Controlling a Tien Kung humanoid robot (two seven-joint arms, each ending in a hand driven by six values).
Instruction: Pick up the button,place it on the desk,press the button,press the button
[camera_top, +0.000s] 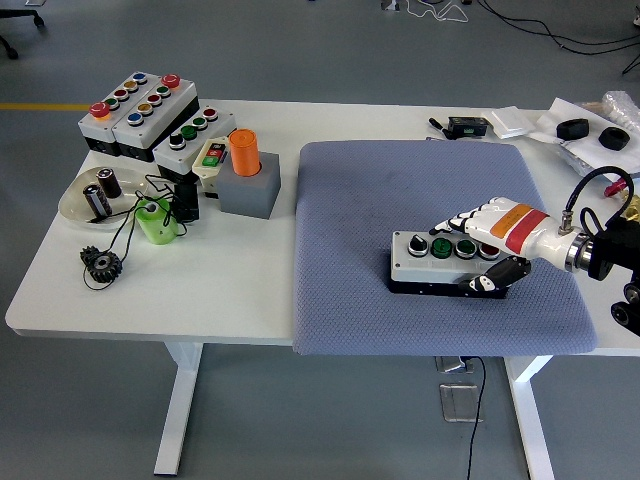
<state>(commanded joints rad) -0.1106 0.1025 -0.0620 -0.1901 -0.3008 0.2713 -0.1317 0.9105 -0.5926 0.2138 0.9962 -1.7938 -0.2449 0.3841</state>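
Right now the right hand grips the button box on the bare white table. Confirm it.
Not quite. The right hand does grip the button box, but in the head view the box lies on the grey-blue mat, not on bare table.
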